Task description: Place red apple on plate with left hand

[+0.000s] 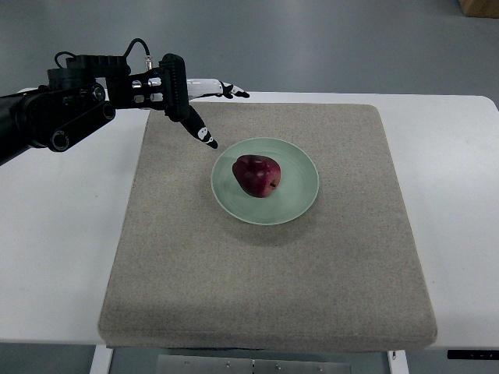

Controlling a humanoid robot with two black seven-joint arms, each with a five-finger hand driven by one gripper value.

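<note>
A dark red apple [256,175] lies on the pale green plate [300,199], a little left of the plate's middle. My left hand [209,109] hovers above the mat's far left corner, up and left of the plate. Its fingers are spread and hold nothing; the thumb [201,131] points down toward the plate's rim, and the other fingers [231,90] stretch out to the right. The black left arm [54,113] comes in from the left edge. No right arm shows.
The plate sits on a beige mat [265,280] that covers most of a white table [54,249]. A grey floor lies beyond the table, with a brown box corner [479,6] at the top right.
</note>
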